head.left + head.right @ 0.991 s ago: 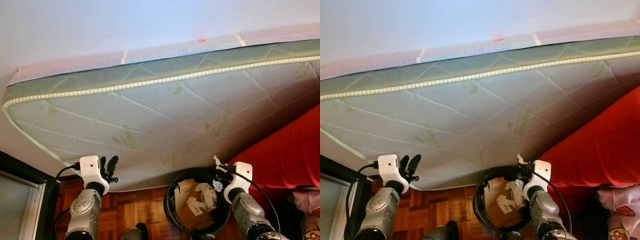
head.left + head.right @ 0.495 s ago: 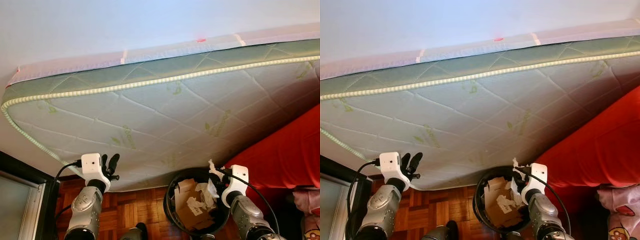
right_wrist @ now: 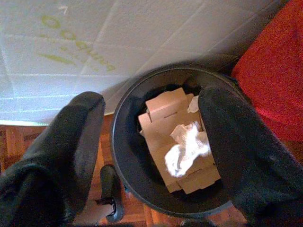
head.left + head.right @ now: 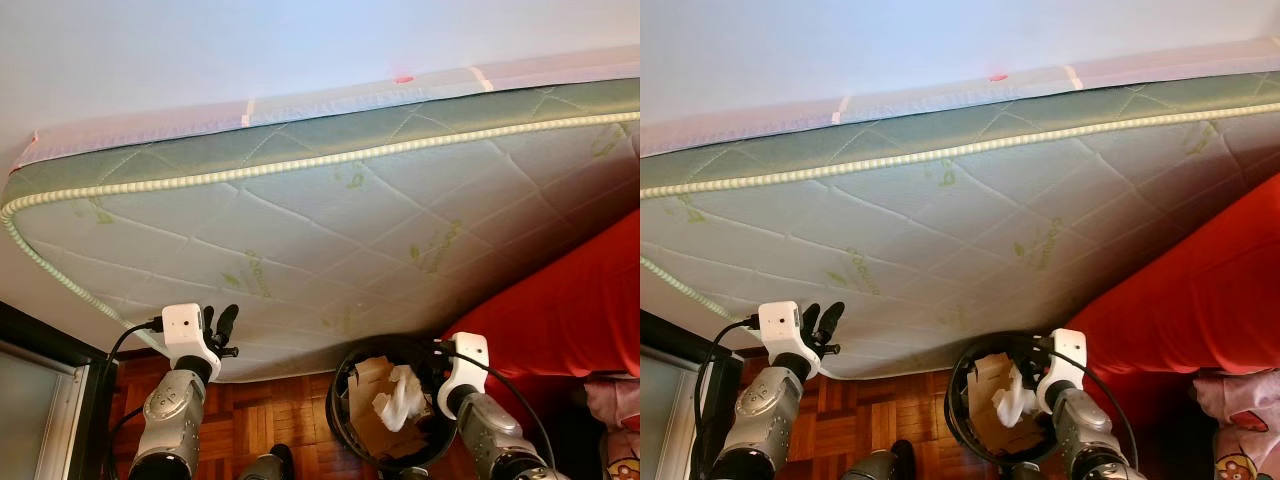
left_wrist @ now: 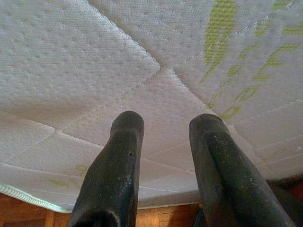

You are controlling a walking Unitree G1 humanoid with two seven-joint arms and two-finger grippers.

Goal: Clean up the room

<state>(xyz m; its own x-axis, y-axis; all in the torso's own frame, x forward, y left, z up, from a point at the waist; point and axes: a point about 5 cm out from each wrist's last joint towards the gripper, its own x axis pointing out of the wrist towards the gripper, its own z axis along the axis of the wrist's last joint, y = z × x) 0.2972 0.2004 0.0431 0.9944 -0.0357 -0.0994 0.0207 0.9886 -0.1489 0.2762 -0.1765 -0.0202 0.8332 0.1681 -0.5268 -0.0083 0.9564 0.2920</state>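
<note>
A black round bin (image 4: 340,385) stands on the parquet floor, holding cardboard (image 3: 165,111) and crumpled white paper (image 3: 187,149). The paper (image 4: 398,393) lies on the cardboard inside the bin. My right gripper (image 3: 156,101) hovers right over the bin's mouth, open, with nothing between its fingers. In the left eye view it (image 4: 437,357) sits at the bin's right rim. My left gripper (image 4: 218,325) is raised to the left of the bin, open and empty. Its two fingers (image 5: 123,142) point at the mattress.
A quilted white mattress (image 4: 350,220) leans against the wall just behind the bin. Red bedding (image 4: 570,300) lies to the right, with a pink item (image 4: 610,400) below it. A dark frame (image 4: 50,345) borders the left. Parquet floor (image 4: 270,420) shows between my arms.
My right gripper held a scrap of white paper above the bin. It has opened and the paper now lies inside the bin. The left arm stays put.
</note>
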